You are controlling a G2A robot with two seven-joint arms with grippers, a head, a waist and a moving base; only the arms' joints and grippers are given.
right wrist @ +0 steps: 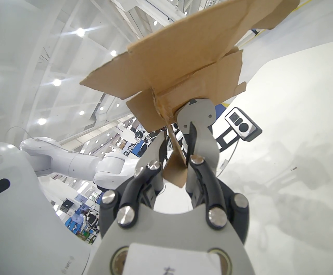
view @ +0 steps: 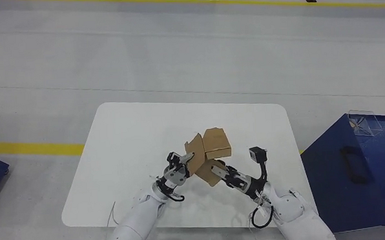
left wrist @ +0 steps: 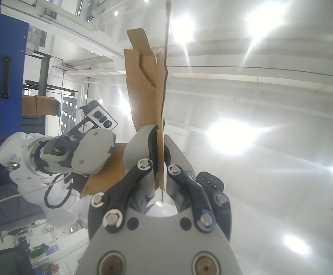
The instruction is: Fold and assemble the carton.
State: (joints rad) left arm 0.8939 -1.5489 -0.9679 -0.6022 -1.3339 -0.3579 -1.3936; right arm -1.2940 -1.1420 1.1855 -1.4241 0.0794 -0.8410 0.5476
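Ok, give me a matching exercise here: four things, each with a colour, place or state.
1 carton; 2 left gripper; 3 table; 4 blue box.
A white, rounded corners; B on the floor beside the table; C brown, partly folded; D jaws shut on a cardboard edge.
Pairs: 1-C, 2-D, 3-A, 4-B.

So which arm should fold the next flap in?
Probably the left. The left gripper is shut on the side flap that sticks out from the carton, so it could swing it in. The right gripper is closing on the near flap, which looks good for holding steady.
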